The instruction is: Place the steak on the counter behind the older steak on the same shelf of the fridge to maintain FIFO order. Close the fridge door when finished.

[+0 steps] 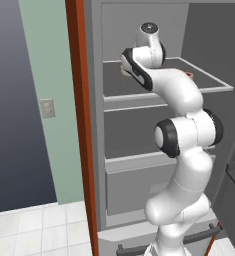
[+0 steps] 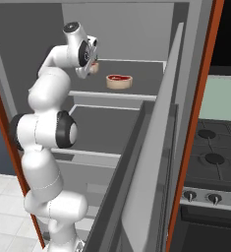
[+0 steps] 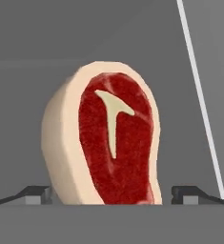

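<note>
Hand view: steak (image 3: 106,143) between claw (image 3: 111,194) fingertips.

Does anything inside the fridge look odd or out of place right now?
No: the steak lies flat between the gripper's open fingertips in the hand view, and the older steak lies flat on the shelf. Nothing looks spilled or damaged.

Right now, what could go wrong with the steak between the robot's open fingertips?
The steak stands on edge between the fingertips, so it might slip or topple when let go. The older steak lies close by on the same shelf; the arm could bump it. The fridge door is open, so closing it is still left.
</note>
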